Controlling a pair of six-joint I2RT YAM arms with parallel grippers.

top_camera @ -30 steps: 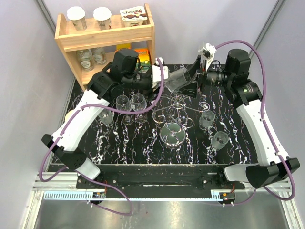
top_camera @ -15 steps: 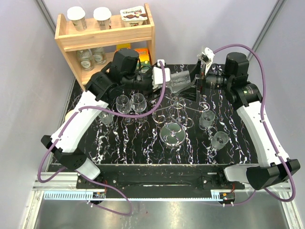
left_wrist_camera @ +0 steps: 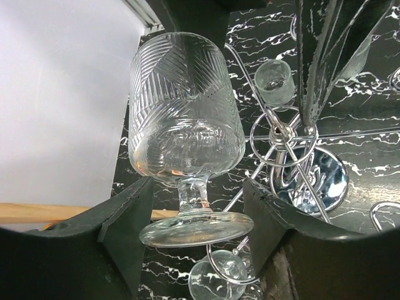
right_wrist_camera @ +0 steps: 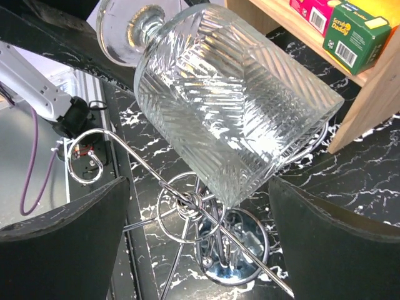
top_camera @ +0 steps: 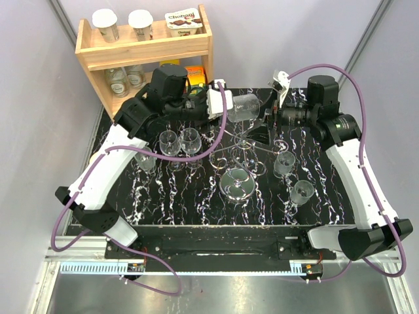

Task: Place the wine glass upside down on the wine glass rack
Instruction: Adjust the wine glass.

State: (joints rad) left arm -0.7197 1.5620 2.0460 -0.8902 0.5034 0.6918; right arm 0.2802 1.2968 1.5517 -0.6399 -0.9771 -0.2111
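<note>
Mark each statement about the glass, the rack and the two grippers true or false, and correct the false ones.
1. The left gripper holds the glass by its foot. True.
2. The right gripper is clamped on the glass. False: its jaws stand wide open on either side of it.
3. The glass hangs upside down on the rack. False: it lies roughly on its side in the air, not hung on any arm.
4. Other glasses stand on the table. True.
</note>
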